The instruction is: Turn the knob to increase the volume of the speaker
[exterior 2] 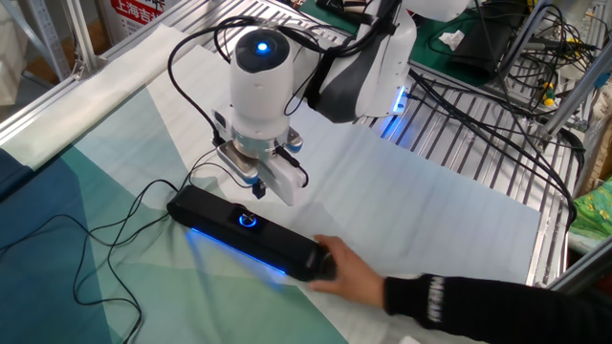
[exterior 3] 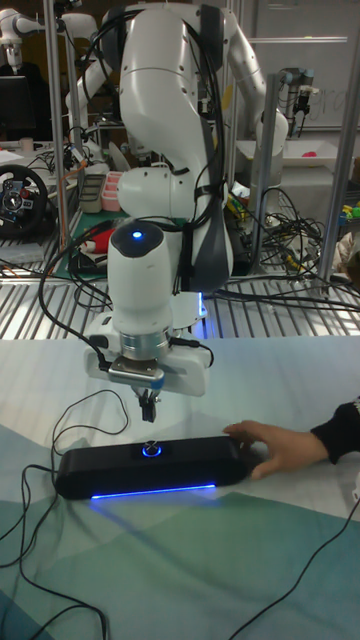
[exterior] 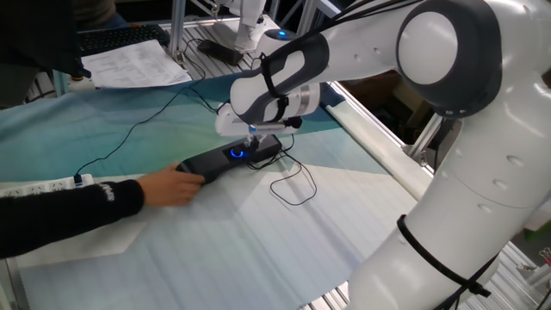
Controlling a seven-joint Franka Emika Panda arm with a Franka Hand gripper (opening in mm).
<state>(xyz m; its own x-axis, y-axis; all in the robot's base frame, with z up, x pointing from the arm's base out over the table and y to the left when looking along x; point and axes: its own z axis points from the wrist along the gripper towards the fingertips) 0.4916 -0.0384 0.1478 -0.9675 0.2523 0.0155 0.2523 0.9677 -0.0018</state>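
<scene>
The speaker [exterior 2: 244, 232] is a long slim black bar lying on the pale cloth, with a blue glow along its front edge. It also shows as the speaker [exterior: 225, 159] and the speaker [exterior 3: 150, 468]. Its knob [exterior 3: 151, 450], the same knob [exterior 2: 248, 220] [exterior: 236, 155], is a small dial ringed in blue light on the top face. My gripper [exterior 3: 148, 410] hangs a short way above the knob, fingers together, holding nothing. My gripper [exterior 2: 258, 191] [exterior: 256, 138] touches neither knob nor speaker.
A person's hand [exterior 2: 346, 272] in a black sleeve holds the speaker's end; the same hand [exterior 3: 275, 446] [exterior: 176, 185] shows in the other views. A thin black cable [exterior: 291, 183] loops beside the speaker. A white power strip [exterior: 34, 191] lies at the cloth's edge.
</scene>
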